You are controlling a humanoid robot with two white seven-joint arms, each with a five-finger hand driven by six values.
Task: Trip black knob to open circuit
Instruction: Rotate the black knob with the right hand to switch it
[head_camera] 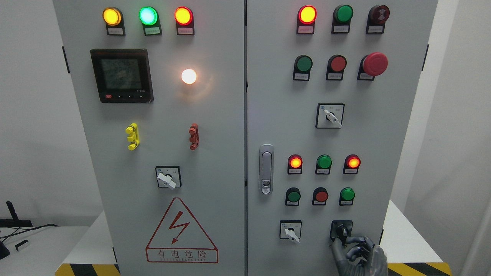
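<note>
Black knob (341, 230) sits at your right hand's (358, 255) curled fingertips (347, 240), grip unclear; a loose pinch could slip.

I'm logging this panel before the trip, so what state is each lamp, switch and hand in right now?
Top-left amber round lamp: lit.
Green round lamp beside it: lit.
White round lamp: lit.
Right door top green lamp: unlit.
Red mushroom stop button: state not readable.
Silver door latch handle: flush, door shut.
Black rotary knob: touched by fingers.
Right grey robot hand: fingers curled at the knob.
</note>
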